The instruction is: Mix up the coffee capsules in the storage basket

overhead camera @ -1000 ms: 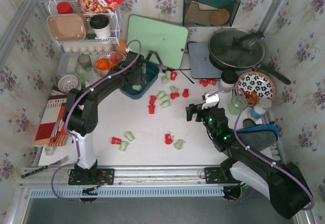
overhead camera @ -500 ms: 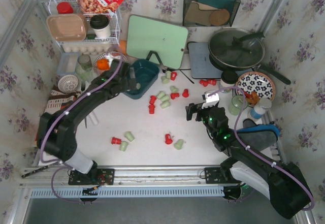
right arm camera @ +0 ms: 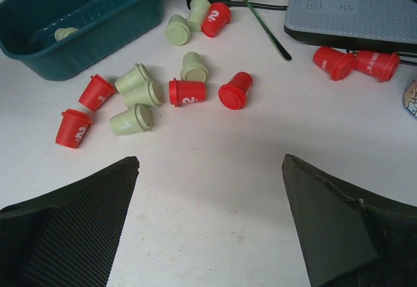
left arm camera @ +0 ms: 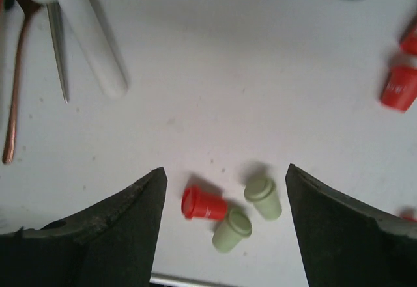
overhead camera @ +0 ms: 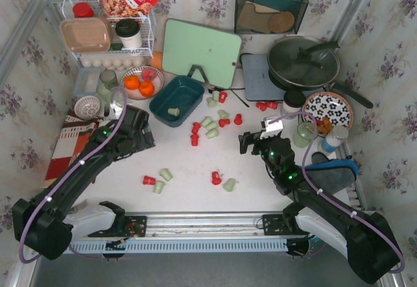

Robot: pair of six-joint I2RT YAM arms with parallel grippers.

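Coffee capsules mostly scattered outside storage basket; left and right jaws apart

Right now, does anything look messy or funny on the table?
Yes. Red and green coffee capsules lie scattered over the table, many tipped on their sides, while the storage basket holds just one green capsule.

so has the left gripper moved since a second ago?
Yes. The left gripper has pulled back from over the storage basket toward the near left, and now hangs short of the basket's near-left corner.
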